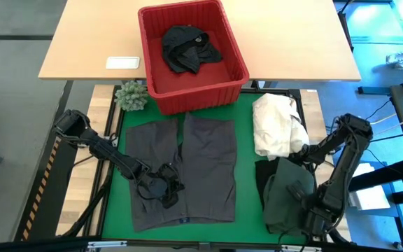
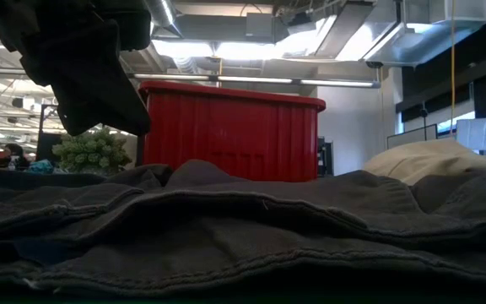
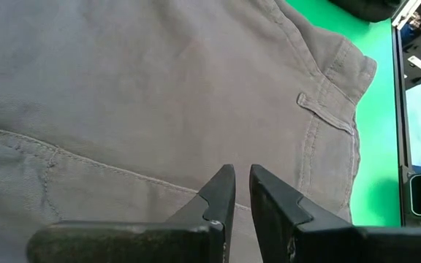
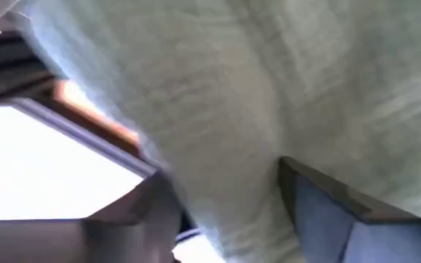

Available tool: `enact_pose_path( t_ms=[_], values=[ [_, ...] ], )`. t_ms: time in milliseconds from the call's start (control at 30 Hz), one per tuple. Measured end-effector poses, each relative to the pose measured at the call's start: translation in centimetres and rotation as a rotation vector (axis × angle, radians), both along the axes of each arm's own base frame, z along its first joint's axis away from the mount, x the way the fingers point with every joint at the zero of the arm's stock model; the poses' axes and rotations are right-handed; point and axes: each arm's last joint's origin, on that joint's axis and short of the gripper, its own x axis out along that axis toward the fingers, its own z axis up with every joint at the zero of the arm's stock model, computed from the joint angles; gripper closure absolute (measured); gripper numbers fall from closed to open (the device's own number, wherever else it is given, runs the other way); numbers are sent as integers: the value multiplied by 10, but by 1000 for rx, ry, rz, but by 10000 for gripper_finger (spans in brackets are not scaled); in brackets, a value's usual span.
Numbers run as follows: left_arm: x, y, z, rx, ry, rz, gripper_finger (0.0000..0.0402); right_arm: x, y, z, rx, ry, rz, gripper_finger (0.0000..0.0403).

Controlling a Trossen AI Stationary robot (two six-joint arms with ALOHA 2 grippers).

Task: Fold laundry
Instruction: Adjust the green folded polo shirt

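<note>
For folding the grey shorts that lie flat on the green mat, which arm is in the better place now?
The left. Its gripper hangs directly over the grey shorts, fingers nearly together. The right gripper is off to the side at the dark green garment, fingers apart around a fold of it.

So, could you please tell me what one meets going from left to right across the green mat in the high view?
Left pincer over the dark grey shorts → cream-white cloth heap → dark green garment, with the right pincer at its near right edge.
</note>
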Motion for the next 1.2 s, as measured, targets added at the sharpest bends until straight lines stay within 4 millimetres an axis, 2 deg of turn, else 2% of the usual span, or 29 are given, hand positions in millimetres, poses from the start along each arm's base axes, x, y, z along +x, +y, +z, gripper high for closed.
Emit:
enact_pose_path(
  t_ms=[167,200,300,433,633,733,800,933,1033,1067,1200],
  values=[
    [0,0,0,-1,0,0,362,1,6,14,37,22,-72,123],
    [0,0,0,-1,0,0,362,3,14,23,134,29,-71,117],
    [0,0,0,-11,-1,8,362,3,14,34,155,15,-111,107],
    [-1,-2,0,-24,-2,4,362,10,23,56,261,-119,-147,105],
    [-1,-3,0,-26,-2,3,362,16,15,59,119,-394,-157,110],
    [-1,-3,0,-26,-2,1,362,19,5,51,-4,-454,-185,139],
    [-2,-4,0,-28,0,-2,362,22,-4,40,-81,-407,-209,175],
    [-3,-6,0,-31,2,-15,362,25,-26,18,-241,-249,-283,280],
    [-3,-6,0,-30,3,-17,362,30,-38,2,-296,-178,-321,369],
    [-3,-6,0,-29,3,-18,362,31,-41,-4,-303,-162,-325,386],
    [-3,-5,0,-26,5,-18,362,41,-43,-33,-183,-121,-318,375]
  ],
)
